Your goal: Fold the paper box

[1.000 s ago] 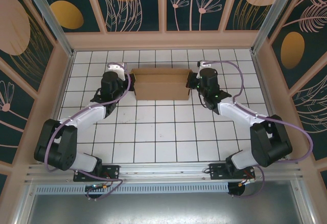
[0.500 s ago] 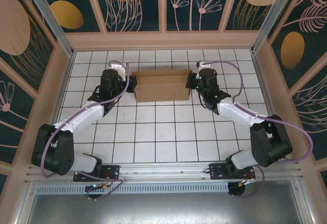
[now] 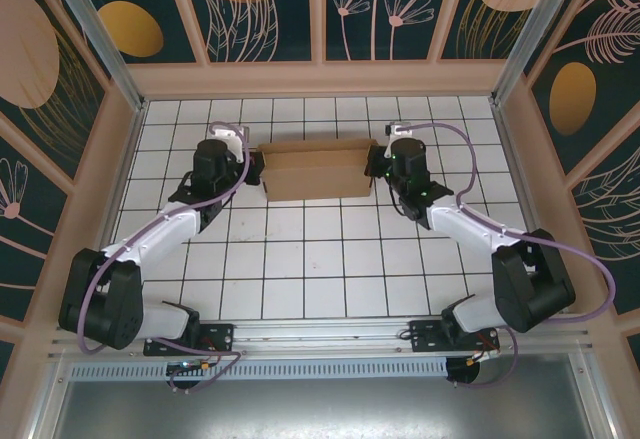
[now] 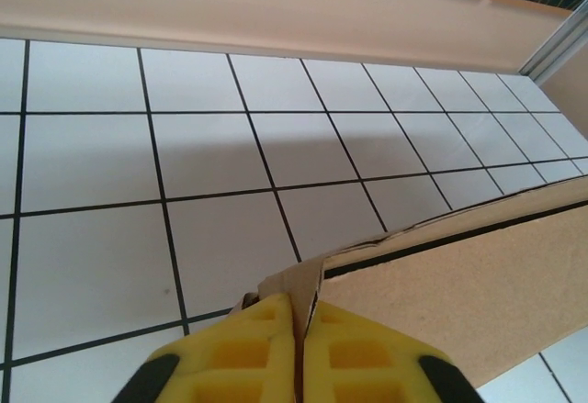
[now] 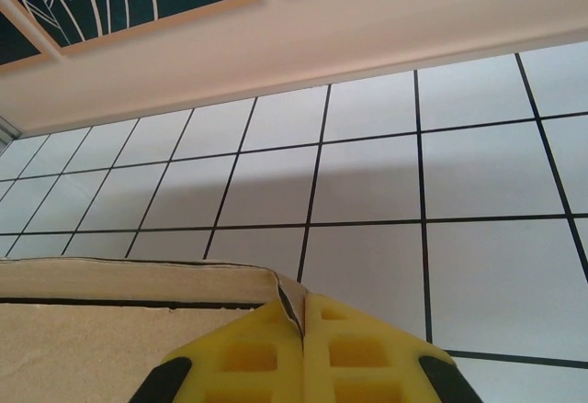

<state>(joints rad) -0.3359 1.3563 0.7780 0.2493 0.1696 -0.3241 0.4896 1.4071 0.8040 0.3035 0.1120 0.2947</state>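
White tiles ruled with dark lines cover the table (image 3: 300,259), which is closed in by a pale wooden rim and dark panels (image 3: 260,4) painted with leaves.

The left gripper (image 4: 299,325) has its yellow pads (image 4: 248,348) pressed together on a thin cardboard edge at one end of the paper box (image 4: 478,284). It is clenched on that corner. The right gripper (image 5: 301,325) mirrors it, with its pads closed on the cardboard corner at the opposite end.

Seen from above, the paper box lies crosswise in the upper middle of the frame, between the two wrists. It is a shallow brown shape with at least one long wall standing. How far it is formed is hard to tell. Both arms reach toward it from the lower corners of the frame.

The corrugated board looks light, stiff across its panels and ready to bend at the creases. A hard pull could crush or tear a pinched edge. The dry surface should not slip in the pads. The best hold is probably on wall or flap edges near a corner, close to the crease.
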